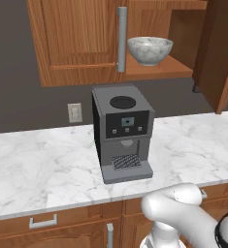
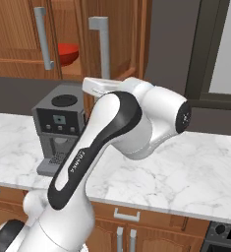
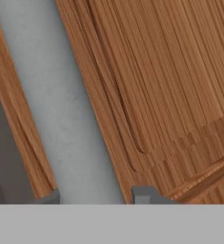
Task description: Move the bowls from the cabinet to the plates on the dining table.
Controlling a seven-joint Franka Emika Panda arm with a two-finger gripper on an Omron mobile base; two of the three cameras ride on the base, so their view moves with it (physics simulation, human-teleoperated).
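the jaws (image 3: 92, 196) sit on both sides of a tall grey bar handle (image 3: 61, 105) on a door of the cabinet (image 3: 170, 86). one dark finger tip (image 3: 144, 194) is on one side of the bar and the other tip is on the other side, very close to it. they look closed around the handle, grasping it.

from the left base view, the cabinet door is open and the grey-white marbled bowl (image 1: 150, 50) sits on the wooden shelf (image 1: 156, 69) inside, just behind another grey handle (image 1: 121, 38). from the right base view, the red bowl (image 2: 68, 53) is on the shelf too, peeking out between two grey handles.

under the cabinet is a white marble surface (image 1: 42, 164). a grey coffee machine (image 1: 121, 131) stands on it, right below the marbled bowl. a small wall plug plate (image 1: 75, 112) is on the dark wall beside the machine. brown drawers (image 1: 42, 223) with little handles are under the surface. the white arm (image 2: 112, 142) bends up toward the cabinet.
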